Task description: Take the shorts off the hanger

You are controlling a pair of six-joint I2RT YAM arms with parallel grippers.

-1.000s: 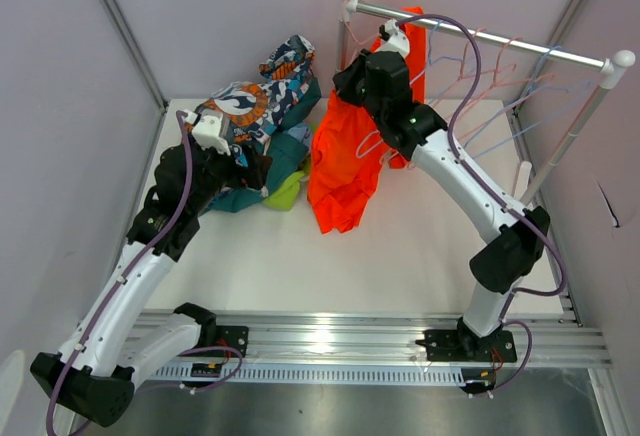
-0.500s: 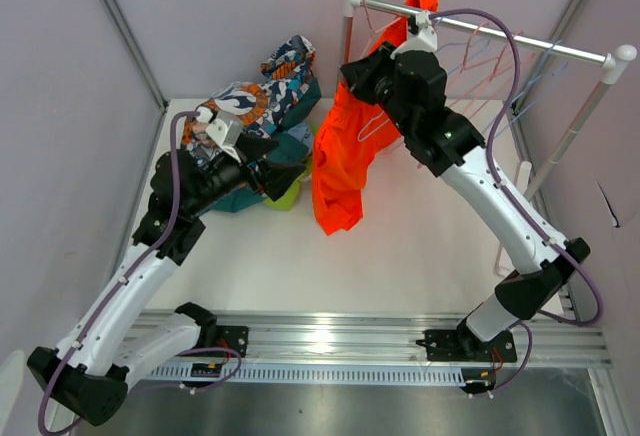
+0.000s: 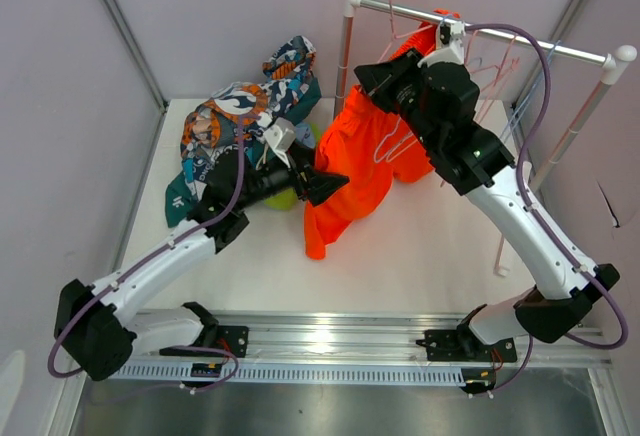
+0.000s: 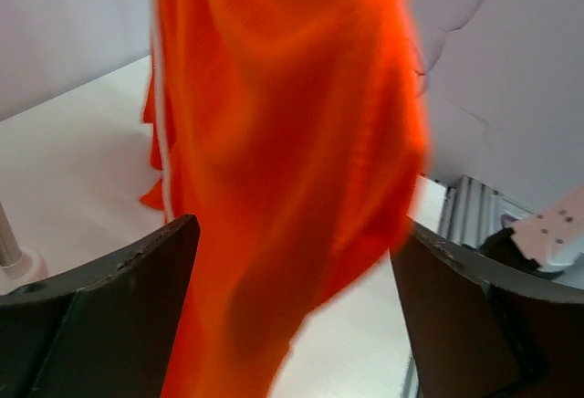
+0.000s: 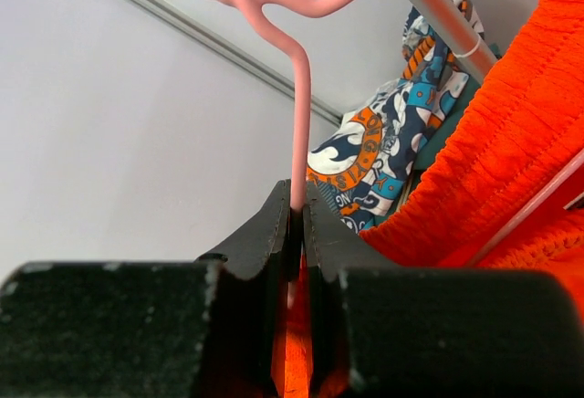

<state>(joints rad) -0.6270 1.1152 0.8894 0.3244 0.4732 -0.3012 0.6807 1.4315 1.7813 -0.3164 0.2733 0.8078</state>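
Orange shorts (image 3: 350, 171) hang from a pink hanger (image 5: 297, 97) by the left end of the rail (image 3: 520, 44), their lower end trailing down toward the desk (image 3: 420, 256). The right end effector (image 5: 297, 220) is pinched tight on one of the hanger's sloping arms, just past the neck. The left end effector (image 4: 292, 261) stands wide, its fingers (image 4: 119, 298) either side of the hanging orange cloth without squeezing it. A heap of other shorts (image 3: 240, 116), printed, teal and green, lies at the desk's back left.
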